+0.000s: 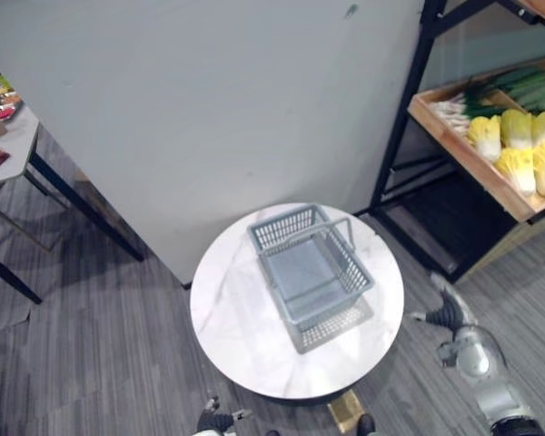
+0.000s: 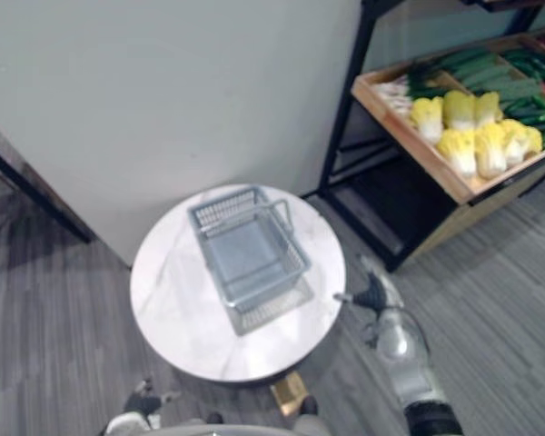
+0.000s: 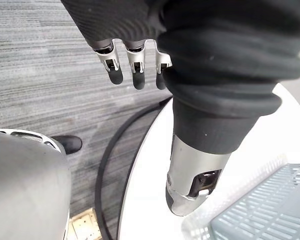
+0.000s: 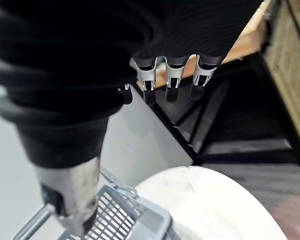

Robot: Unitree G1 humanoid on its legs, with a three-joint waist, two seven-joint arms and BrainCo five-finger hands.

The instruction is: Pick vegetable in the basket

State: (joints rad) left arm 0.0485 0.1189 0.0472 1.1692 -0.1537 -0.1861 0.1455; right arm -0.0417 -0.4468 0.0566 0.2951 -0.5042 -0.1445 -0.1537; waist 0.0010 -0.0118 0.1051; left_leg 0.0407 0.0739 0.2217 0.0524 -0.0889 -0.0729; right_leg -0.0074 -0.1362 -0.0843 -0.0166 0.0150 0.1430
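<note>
An empty grey wire basket (image 1: 313, 272) stands on a round white marble table (image 1: 236, 318). The vegetables lie in a wooden shelf tray (image 1: 463, 150) at the right: pale yellow cabbages (image 1: 522, 145) and green cucumbers (image 1: 531, 86) behind them. My right hand (image 1: 450, 313) is raised beside the table's right edge, between table and shelf, open and holding nothing; its straight fingers (image 4: 172, 80) point toward the shelf. My left hand (image 1: 216, 420) is down at the table's near edge, its fingers (image 3: 135, 70) relaxed, open and empty.
A black metal shelf frame (image 1: 404, 109) holds the tray, with a dark lower shelf (image 2: 386, 204) under it. A grey wall panel (image 1: 209, 109) stands behind the table. A desk (image 1: 0, 136) with small items sits at the far left. Carpet surrounds the table.
</note>
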